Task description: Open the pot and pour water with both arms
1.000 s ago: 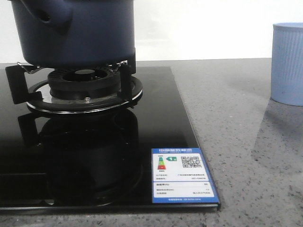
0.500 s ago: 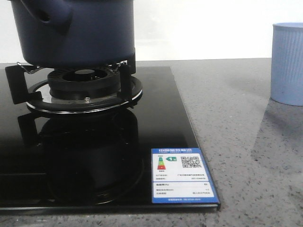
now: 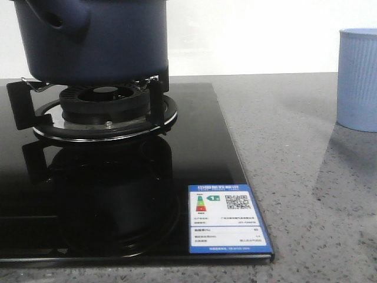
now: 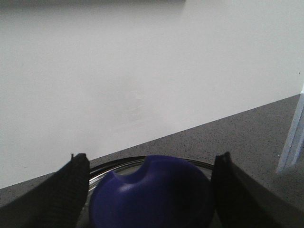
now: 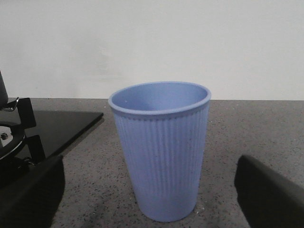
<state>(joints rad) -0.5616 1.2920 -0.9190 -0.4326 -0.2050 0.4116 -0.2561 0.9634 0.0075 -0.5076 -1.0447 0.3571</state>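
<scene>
Though matte, dark navy pot.

The pot sits on the burner grate at the rear left of the hob, its side stub toward the left. The hob lies on the left part of the desk, with a label at its near right corner. The cup stands upright on the desk, well apart to the right of the hob. The left gripper straddles the knob of the lid, one finger either side. The right gripper faces the cup, its fingers flanking it without touching.
</scene>
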